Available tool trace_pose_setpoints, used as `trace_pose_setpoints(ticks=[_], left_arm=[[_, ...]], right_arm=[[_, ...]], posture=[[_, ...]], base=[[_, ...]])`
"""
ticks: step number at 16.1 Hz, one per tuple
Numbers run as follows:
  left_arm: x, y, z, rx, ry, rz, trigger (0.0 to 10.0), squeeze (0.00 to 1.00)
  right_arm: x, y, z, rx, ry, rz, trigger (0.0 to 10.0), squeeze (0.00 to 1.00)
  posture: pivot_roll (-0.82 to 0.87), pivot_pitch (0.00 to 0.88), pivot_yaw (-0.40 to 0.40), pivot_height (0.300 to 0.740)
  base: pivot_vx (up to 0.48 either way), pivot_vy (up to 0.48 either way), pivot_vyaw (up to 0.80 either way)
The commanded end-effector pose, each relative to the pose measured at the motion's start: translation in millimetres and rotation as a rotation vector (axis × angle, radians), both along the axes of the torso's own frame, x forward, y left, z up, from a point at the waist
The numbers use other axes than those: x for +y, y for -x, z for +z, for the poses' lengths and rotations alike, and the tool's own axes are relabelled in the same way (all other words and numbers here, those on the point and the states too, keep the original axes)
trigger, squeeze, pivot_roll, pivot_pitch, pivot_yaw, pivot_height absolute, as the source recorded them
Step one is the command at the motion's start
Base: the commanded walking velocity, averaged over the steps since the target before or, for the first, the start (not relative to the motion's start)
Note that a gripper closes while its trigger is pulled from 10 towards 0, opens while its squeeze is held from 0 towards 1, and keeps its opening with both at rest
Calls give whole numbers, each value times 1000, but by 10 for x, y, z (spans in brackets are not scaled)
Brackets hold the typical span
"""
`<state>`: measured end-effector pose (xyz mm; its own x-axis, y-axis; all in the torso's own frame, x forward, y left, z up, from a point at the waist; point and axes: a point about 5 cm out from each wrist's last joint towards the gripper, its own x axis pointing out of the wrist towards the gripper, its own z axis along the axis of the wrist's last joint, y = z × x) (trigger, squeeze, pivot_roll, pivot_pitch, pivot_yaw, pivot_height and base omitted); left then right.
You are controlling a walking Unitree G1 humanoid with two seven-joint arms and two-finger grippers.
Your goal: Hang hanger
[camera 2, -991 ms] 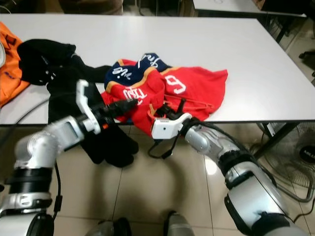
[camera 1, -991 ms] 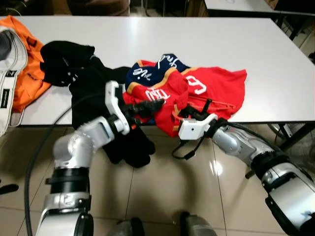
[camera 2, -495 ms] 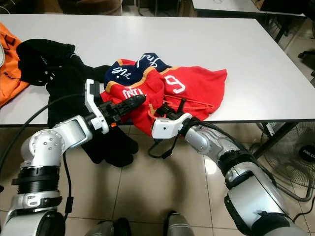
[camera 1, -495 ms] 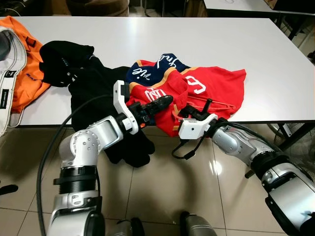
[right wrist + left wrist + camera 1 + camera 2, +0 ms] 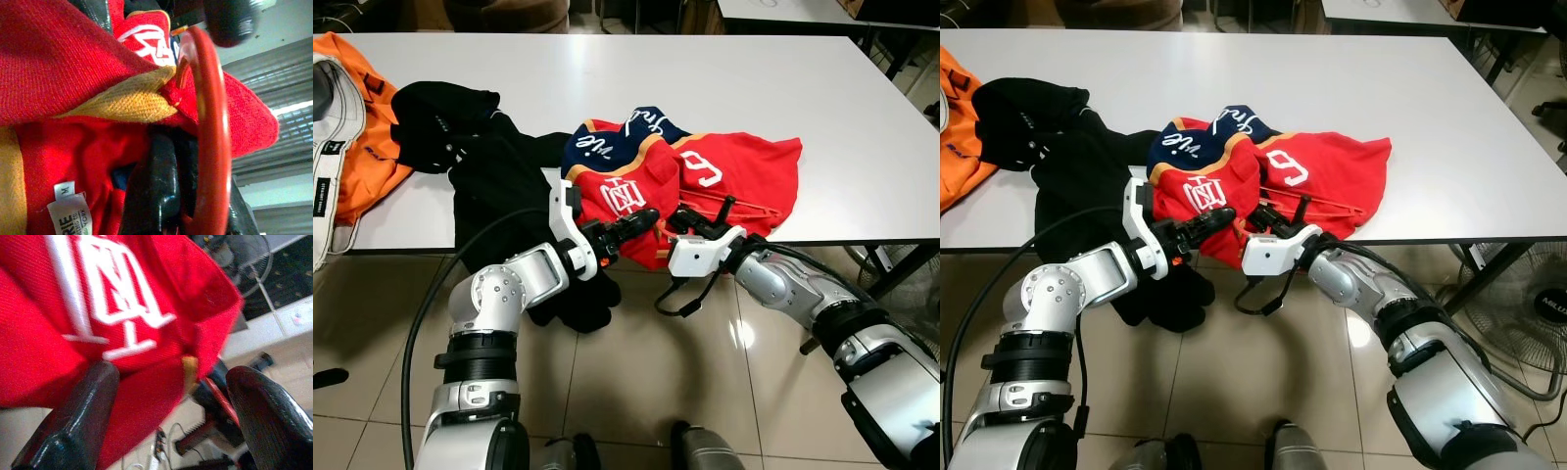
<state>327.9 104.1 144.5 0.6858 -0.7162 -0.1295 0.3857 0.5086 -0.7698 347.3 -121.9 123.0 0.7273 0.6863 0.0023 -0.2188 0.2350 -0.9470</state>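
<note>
Gripping red hanger (image 5: 208,122) under jersey (image 5: 705,176)

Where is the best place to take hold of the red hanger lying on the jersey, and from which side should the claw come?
Probably the hook of the red hanger, at the table's near edge. It is a thin curved bar standing free of the red jersey, so fingers can close across it. Come from the robot's own side, as the right claw does, where nothing blocks the way.

I'm seeing black clothing (image 5: 480,162) draping off the white tabletop (image 5: 724,88), orange garment (image 5: 367,137) lying at its left end, fan (image 5: 1542,313) standing on the floor (image 5: 636,392).
</note>
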Motion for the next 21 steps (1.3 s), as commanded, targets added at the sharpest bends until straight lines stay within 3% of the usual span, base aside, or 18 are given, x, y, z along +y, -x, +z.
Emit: trace_pose_setpoints(ticks=[1, 3, 5, 7, 11, 21], left_arm=[[-1, -60, 11, -4, -33, 29, 10000, 0], [30, -122, 36, -14, -9, 90, 10000, 0], [103, -195, 196, -69, 44, 136, 10000, 0], [215, -230, 253, -77, 2, 145, 10000, 0], [356, -269, 127, -24, -50, 203, 10000, 0], [146, -261, -68, 59, -2, 182, 10000, 0]], right_arm=[[-35, -8, 33, -8, -14, -11, 0, 0], [-26, -9, 48, -13, -16, -6, 0, 0], [-28, -9, 65, -19, -18, 0, 0, 0], [-32, -4, 58, -17, -16, 1, 0, 0], [-20, 6, 38, -11, -15, 4, 0, 0], [81, 16, 121, -39, -57, 50, 0, 0]], posture=[[-264, 96, 64, 740], [-270, 95, 63, 740], [-273, 95, 62, 740], [-273, 95, 62, 740], [-261, 83, 60, 740], [-267, 79, 57, 740]], base=[[0, 0, 0], [0, 0, 0], [0, 0, 0], [0, 0, 0], [0, 0, 0], [0, 0, 0]])
